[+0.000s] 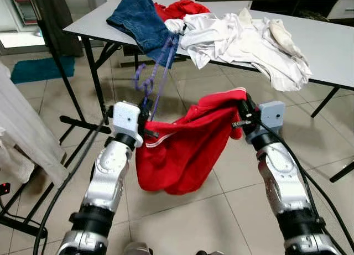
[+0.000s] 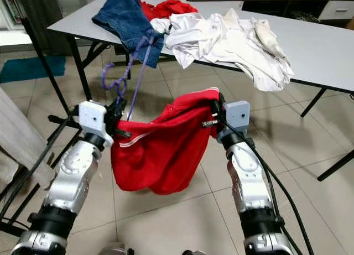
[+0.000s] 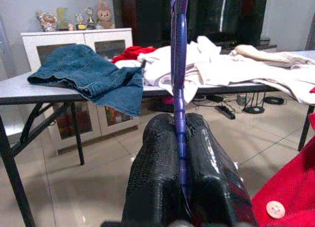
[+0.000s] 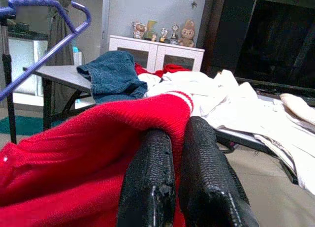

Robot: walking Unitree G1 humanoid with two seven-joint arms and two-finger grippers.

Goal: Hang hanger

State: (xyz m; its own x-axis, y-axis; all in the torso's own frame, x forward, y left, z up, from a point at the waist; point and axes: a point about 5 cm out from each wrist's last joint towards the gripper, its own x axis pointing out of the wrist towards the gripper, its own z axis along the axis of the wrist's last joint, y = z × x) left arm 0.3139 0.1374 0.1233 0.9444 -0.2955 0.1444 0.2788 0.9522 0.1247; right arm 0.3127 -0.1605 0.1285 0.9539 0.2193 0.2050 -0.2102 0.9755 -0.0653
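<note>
Tiled floor runs under a grey counter (image 1: 332,50) across the top of the frame, heaped with jeans (image 1: 138,20) and white garments (image 1: 243,39). Lower centre, a red cardigan (image 1: 182,147) sags between both arms. The left claw (image 1: 145,122) is clamped on the purple hanger (image 1: 148,81), whose hook rises toward upper left; the right claw (image 1: 242,112) is pinched shut on the cardigan's striped edge. The hanger seems to sit only partly inside the garment, so the loose weight could slide off when lifted. A thin wire could also twist in the grip.
</note>
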